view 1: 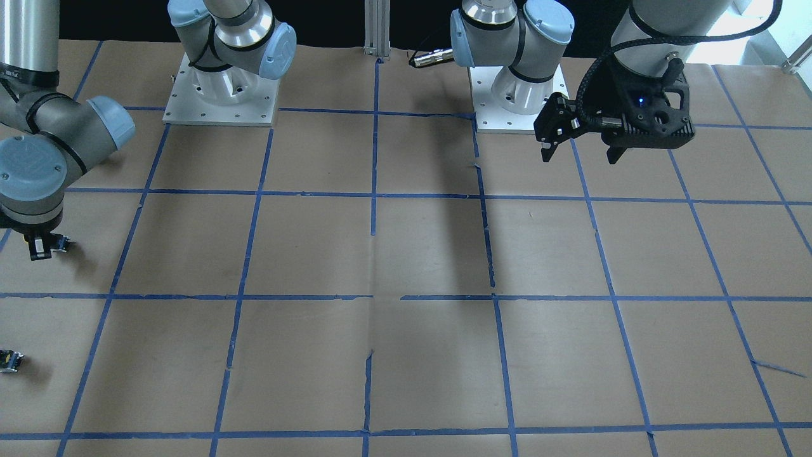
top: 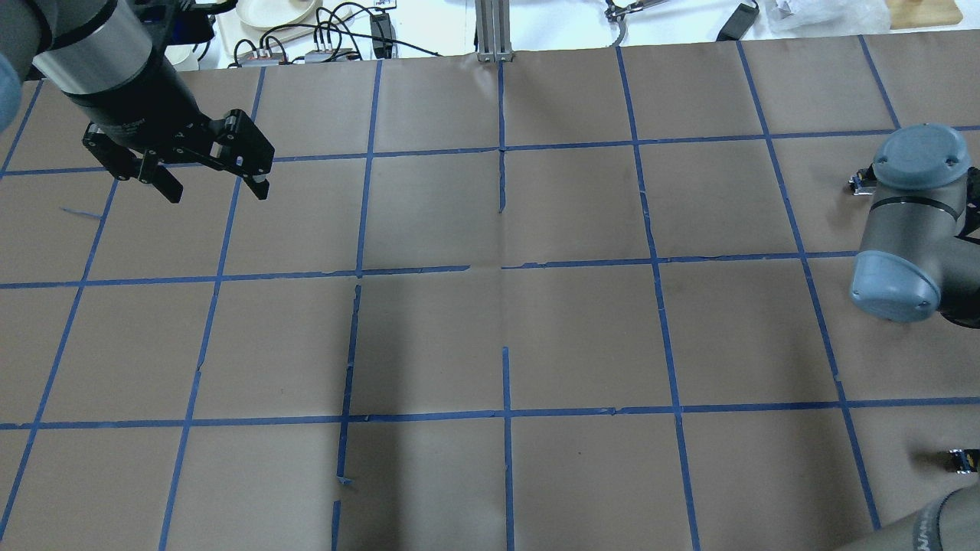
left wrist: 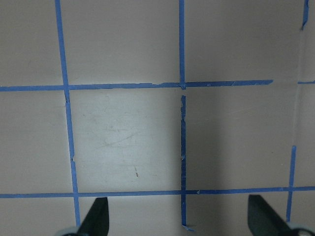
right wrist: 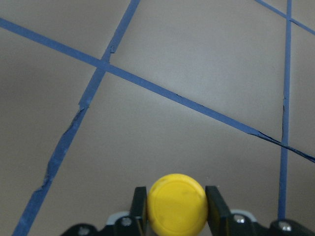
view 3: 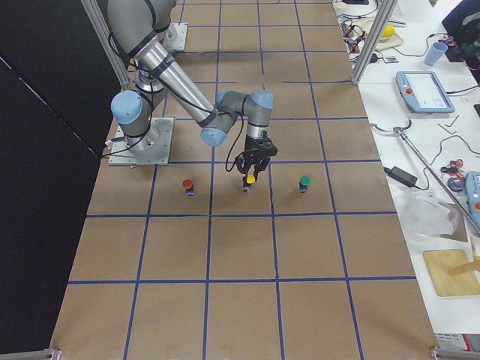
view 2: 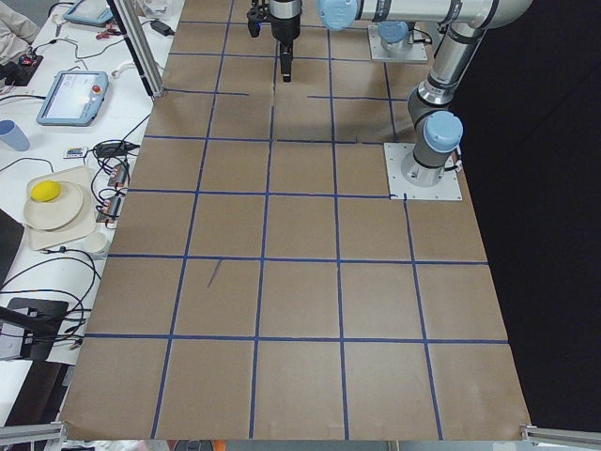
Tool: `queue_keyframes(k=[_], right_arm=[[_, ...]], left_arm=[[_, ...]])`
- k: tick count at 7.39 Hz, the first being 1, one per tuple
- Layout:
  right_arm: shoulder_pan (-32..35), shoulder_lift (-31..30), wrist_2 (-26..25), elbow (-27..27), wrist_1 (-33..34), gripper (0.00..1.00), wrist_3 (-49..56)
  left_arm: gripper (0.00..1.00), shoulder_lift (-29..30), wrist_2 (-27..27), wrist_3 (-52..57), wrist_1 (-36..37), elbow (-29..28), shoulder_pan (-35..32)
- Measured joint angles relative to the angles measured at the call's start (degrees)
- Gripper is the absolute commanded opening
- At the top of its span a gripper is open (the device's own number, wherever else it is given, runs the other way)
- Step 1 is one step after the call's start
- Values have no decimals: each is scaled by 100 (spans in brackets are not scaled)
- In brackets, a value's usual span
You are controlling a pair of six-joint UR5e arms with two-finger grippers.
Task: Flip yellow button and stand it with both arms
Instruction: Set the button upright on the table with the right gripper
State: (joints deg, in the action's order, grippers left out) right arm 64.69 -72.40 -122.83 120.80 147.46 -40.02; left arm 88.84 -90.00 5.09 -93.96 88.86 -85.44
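The yellow button (right wrist: 177, 204) shows its round yellow cap between the right gripper's fingers (right wrist: 139, 206), which press on both sides of it. In the exterior right view my right gripper (view 3: 250, 169) points down and holds the button (view 3: 250, 180) at the table surface; I cannot tell whether it touches. In the front-facing view only a finger and the grey block (view 1: 59, 242) show below the right wrist. My left gripper (view 1: 580, 151) is open and empty, high over the table, far from the button; it also shows in the overhead view (top: 205, 177).
A red-capped button (view 3: 187, 184) and a green-capped button (view 3: 304, 182) stand on either side of the yellow one in a row. A small button (view 1: 10, 360) sits at the view's left edge. Both arm bases (view 1: 219, 95) stand on the table's robot side.
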Motion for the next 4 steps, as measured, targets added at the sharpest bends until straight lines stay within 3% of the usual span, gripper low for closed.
queue_keyframes(k=[4], right_arm=[[0, -263, 38, 12, -199, 100, 430]], left_arm=[[100, -16, -8, 66, 0, -1, -1]])
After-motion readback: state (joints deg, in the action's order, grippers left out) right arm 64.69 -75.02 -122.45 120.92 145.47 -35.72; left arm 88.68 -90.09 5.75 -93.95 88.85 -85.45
